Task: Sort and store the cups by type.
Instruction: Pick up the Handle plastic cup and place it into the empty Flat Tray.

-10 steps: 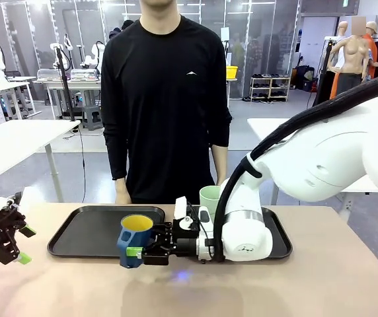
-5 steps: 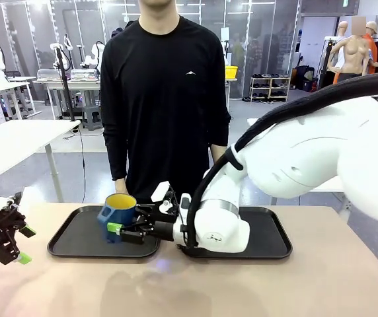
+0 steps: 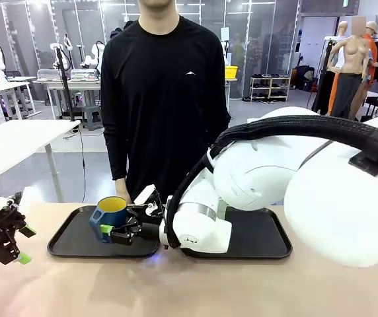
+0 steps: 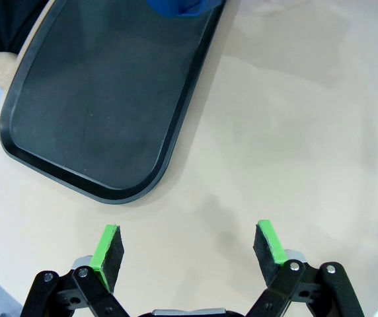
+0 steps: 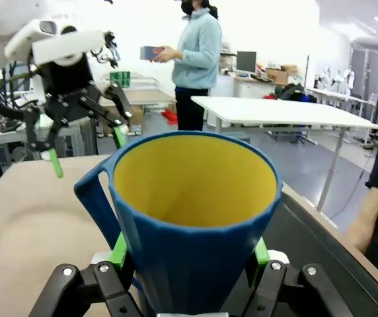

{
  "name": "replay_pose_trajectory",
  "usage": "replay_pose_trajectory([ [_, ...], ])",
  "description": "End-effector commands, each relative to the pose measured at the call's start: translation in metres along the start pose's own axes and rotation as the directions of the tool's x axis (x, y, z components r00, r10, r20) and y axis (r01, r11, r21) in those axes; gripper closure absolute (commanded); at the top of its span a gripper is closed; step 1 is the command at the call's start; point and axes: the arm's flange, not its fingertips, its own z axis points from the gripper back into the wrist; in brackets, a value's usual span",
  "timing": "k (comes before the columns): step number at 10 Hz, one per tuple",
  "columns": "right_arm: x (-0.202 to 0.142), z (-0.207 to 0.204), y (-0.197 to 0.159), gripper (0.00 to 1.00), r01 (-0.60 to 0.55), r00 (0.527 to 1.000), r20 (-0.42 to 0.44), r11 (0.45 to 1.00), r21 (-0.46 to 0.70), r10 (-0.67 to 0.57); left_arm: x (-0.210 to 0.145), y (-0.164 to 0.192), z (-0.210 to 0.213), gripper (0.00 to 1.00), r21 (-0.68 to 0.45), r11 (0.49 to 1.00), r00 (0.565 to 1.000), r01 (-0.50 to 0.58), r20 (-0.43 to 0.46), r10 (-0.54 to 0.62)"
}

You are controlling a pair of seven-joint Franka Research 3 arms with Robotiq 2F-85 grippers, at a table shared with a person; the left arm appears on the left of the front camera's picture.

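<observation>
So my right gripper [image 3: 113,230] is clamped on the short dark blue mug with the handle and yellow inside [image 3: 110,218], green pads pressed on both sides of its body, which is clear in the right wrist view [image 5: 192,257]. A second ago that mug was hanging over the bare tabletop, just off the near edge of the two trays. Since then the arm has swung it across, and now it sits over the left-hand black plastic tray [image 3: 70,244], toward that tray's near edge. The mug looks a little tilted and I can't tell from the front whether its base is touching the tray floor or floating just above it, so I'd call it "arriving", not "placed".

The right-hand black tray [image 3: 268,241] is partly hidden behind my own big white arm. The tall mint-green tumbler was standing at the far edge there a second ago, but the arm covers that spot now, so I can't say where it is.

Left gripper [image 3: 7,241] is parked over the left near edge of the beige table [image 3: 275,284], fingers spread wide with nothing between them [image 4: 188,254], same as it's been the whole second. The person in the black long-sleeved top [image 3: 166,99] stands at the far side, arms down.

My read: the mug's going onto the left tray as its "type" spot, so next is lower, let go, back out.
</observation>
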Motion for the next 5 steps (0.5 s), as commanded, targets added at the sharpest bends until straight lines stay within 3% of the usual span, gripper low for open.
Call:
replay_pose_trajectory([
  [1, -0.015, -0.016, 0.026, 0.24, -0.036, 0.999, -0.009, 0.997, -0.071, 0.035, 0.000, 0.000, -0.002, 0.00, 0.009, 1.000, 1.000, -0.003, -0.018, 0.003],
  [5, -0.019, -0.028, 0.018, 0.24, -0.021, 0.999, -0.027, 0.995, -0.095, 0.019, 0.000, 0.000, -0.002, 0.00, 0.009, 1.000, 1.000, -0.003, -0.018, 0.003],
])
